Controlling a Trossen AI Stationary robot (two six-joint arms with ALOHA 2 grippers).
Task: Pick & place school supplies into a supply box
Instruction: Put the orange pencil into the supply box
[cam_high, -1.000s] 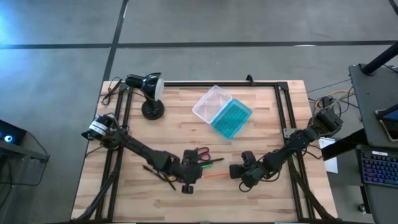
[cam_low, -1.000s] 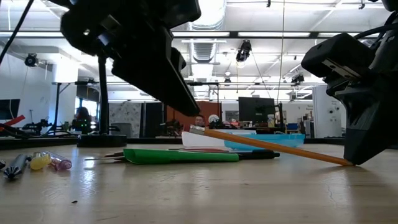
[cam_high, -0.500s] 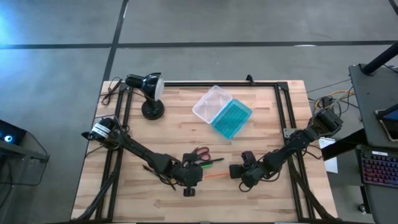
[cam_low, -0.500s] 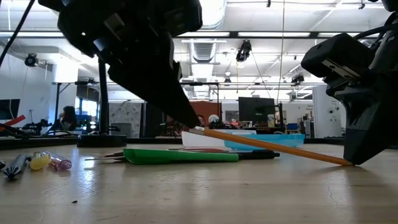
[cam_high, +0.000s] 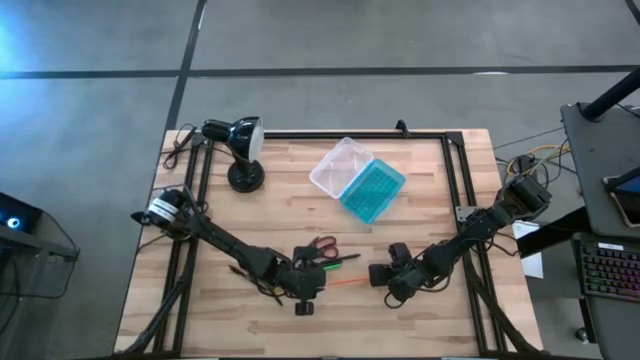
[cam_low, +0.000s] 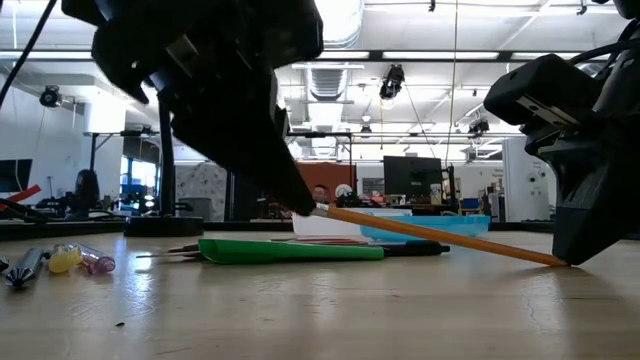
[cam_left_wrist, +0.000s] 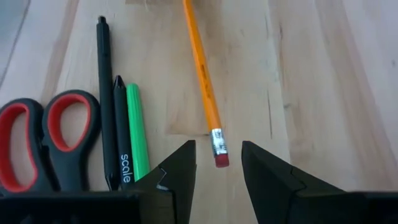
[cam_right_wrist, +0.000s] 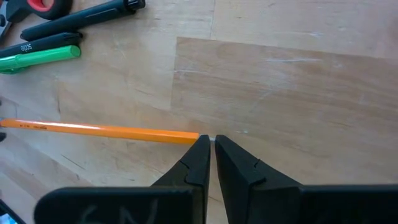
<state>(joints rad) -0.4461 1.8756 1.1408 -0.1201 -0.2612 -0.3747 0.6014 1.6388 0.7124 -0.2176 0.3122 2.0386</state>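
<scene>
The left pincer (cam_left_wrist: 217, 165) is low over the worktop (cam_left_wrist: 323, 74) with its fingers spread, and the eraser end of the orange pencil (cam_left_wrist: 202, 71) lies right between the tips, the shaft running straight away from it. At the pencil's other end the right pincer (cam_right_wrist: 212, 144) has its fingers pressed nearly together on the tip; whether it truly grips the point or only touches it is hard to say from here, though the low view shows the pencil (cam_low: 440, 238) tilted, the eraser end raised toward the left pincer and the tip down by the right. Just beside the left pincer, to one side of the pencil, lie the green marker (cam_left_wrist: 137, 134), two dark pens (cam_left_wrist: 104, 87) and the red-handled scissors (cam_left_wrist: 46, 140), close together and parallel. Farthest off, well beyond both pincers, the box (cam_high: 357, 179) sits open with nothing visible in it, teal half and clear half side by side, and the lamp (cam_high: 238, 145) stands off toward the worktop's corner. To do this step well, the left pincer should likely close squarely across the shaft just past the metal ferrule, not on the soft eraser, keeping centred so neither finger nudges the pencil sideways into the marker; the right pincer should let go only once that grip is firm.
</scene>
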